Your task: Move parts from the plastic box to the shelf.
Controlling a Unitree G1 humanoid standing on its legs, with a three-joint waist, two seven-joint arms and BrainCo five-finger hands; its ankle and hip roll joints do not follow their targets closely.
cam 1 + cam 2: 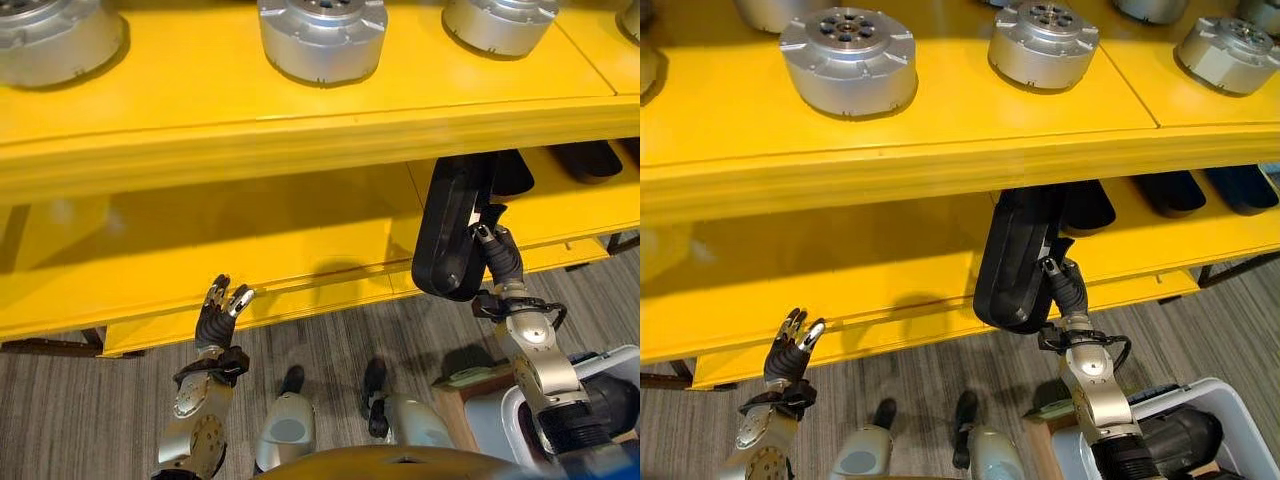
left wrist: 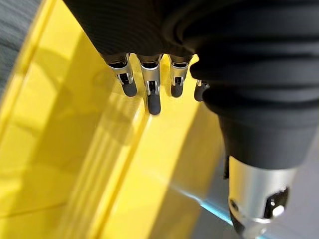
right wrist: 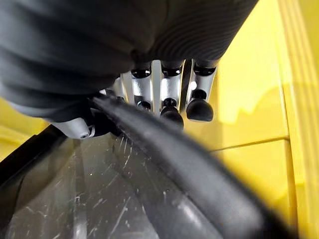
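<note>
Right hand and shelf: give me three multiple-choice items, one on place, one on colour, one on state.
1. Where is the black part? A on the floor; B at the lower shelf's edge; C on the top shelf.
2. What colour is the shelf? A yellow; B blue; C white.
3. How is the left hand? A shut on a part; B open, holding nothing; C pressing a silver part.
Key: B, the right hand holds it there; A, all boards are yellow; B, its fingers are straight.
</note>
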